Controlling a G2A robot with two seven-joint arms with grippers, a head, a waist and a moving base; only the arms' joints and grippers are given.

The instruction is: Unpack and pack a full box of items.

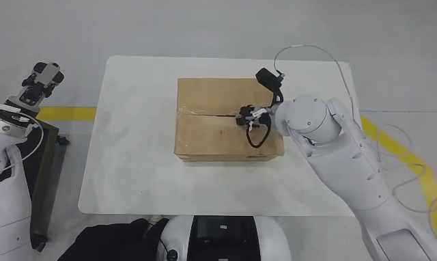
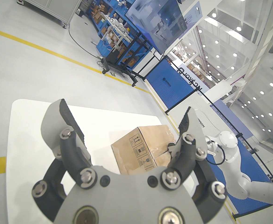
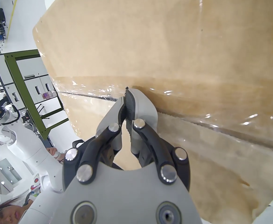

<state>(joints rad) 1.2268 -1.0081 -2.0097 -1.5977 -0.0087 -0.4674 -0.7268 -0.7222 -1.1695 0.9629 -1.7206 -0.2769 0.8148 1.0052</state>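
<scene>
A closed brown cardboard box (image 1: 212,132) sits in the middle of the white table (image 1: 136,158), its two top flaps meeting at a seam (image 3: 220,130) covered with clear tape. My right gripper (image 1: 243,117) is on top of the box, shut, with its tips (image 3: 126,94) at the taped seam; nothing shows between the pads. My left gripper (image 1: 42,76) hangs off the table's far left side, open and empty. In the left wrist view the left gripper (image 2: 126,109) looks across the table at the box (image 2: 141,145) from a distance.
A dark cart (image 1: 44,165) stands beside the table's left edge, under the left arm. A thin grey cable (image 1: 321,52) loops above the table's far right corner. Bare tabletop surrounds the box on all sides.
</scene>
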